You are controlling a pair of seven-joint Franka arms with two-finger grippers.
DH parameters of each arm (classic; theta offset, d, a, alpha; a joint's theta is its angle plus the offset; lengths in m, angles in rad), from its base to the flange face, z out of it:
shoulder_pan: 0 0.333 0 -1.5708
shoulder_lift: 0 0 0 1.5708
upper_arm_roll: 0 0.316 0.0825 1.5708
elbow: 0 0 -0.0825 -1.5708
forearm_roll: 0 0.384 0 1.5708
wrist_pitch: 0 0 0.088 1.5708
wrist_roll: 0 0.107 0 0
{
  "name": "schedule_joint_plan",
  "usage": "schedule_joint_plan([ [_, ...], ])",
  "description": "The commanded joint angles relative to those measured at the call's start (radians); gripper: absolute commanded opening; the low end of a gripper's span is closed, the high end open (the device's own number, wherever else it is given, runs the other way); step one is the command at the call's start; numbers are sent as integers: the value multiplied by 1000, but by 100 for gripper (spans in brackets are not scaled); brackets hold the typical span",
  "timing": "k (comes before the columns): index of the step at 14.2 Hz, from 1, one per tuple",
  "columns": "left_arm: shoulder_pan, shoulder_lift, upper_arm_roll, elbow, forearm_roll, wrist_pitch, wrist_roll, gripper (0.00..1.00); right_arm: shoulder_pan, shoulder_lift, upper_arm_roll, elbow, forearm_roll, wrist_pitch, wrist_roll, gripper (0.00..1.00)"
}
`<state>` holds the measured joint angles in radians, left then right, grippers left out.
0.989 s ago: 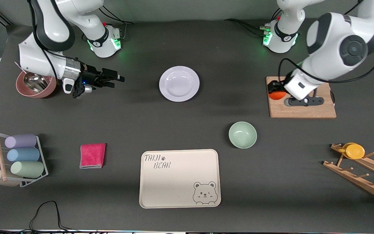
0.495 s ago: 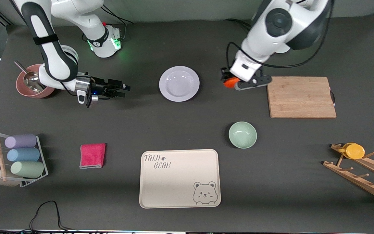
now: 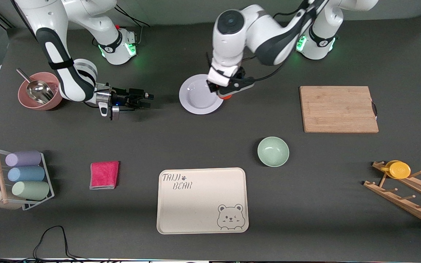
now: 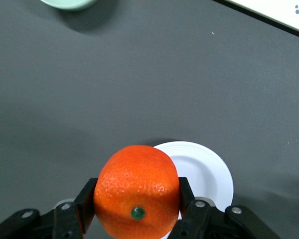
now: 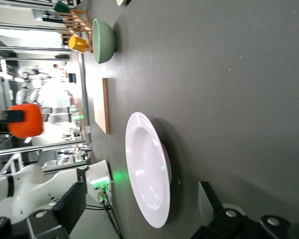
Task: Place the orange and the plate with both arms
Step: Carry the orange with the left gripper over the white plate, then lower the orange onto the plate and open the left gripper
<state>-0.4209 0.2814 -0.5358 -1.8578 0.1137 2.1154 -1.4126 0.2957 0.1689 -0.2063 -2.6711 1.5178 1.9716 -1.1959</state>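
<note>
Since the cutting board (image 3: 338,109), my left gripper (image 3: 224,94), clamping the orange (image 3: 225,96), reached the plate (image 3: 197,98); next, lower and release. My right gripper (image 3: 145,100), parted, waits beside it.

The orange (image 4: 137,189) was bright orange, the plate (image 3: 198,95) glossy white, the tray (image 3: 202,200) cream with a bear print.
</note>
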Motion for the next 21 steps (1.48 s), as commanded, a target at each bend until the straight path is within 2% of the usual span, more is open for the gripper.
schedule_joint_plan([
  [1,-85,128,20,66,102,79,-199,0,6,66,-10,2,65,-42,-105,100],
  [3,-110,172,23,66,205,103,-308,0,6,72,-10,2,65,-42,-109,100],
  [6,-160,228,30,66,243,121,-382,0,5,81,-10,2,65,-40,-113,100],
  [7,-167,243,28,65,256,123,-406,0,5,83,-10,2,65,-40,-111,97],
  [10,-220,283,31,66,282,133,-488,0,5,86,-10,2,65,-39,-111,62],
  [12,-223,315,31,66,285,170,-517,0,5,89,-10,2,65,-39,-111,48],
  [19,-237,369,33,66,310,251,-621,0,3,96,-10,4,65,-37,-113,46],
  [20,-237,372,34,66,313,255,-621,11,5,100,-10,4,65,-37,-114,46],
  [21,-237,377,34,66,329,253,-621,29,3,110,-10,4,65,-39,-122,46],
])
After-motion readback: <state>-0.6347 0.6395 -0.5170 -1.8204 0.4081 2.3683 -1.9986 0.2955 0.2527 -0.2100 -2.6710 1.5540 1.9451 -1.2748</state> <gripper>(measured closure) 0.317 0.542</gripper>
